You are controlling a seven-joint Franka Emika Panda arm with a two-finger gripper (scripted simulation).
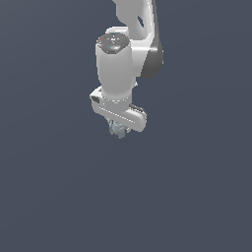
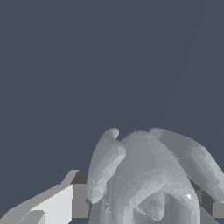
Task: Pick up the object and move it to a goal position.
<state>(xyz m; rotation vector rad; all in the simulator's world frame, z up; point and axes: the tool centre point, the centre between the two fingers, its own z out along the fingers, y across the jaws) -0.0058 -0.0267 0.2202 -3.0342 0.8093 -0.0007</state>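
The object [image 1: 118, 130] is a tiny pale grey-blue knobbly lump sitting right under the white hand, between the fingers of my gripper [image 1: 118, 131]. In the wrist view the object [image 2: 144, 175] fills the near part of the picture, with rounded lobes, and a white and dark finger [image 2: 65, 201] presses against its side. A dark pad [image 2: 210, 205] shows at its other side. The gripper is shut on the object. The fingers are mostly hidden behind the hand in the exterior view.
The white arm [image 1: 128, 49] reaches down from the top of the exterior view. All around is a plain dark grey-blue surface [image 1: 197, 197]. No goal marker shows.
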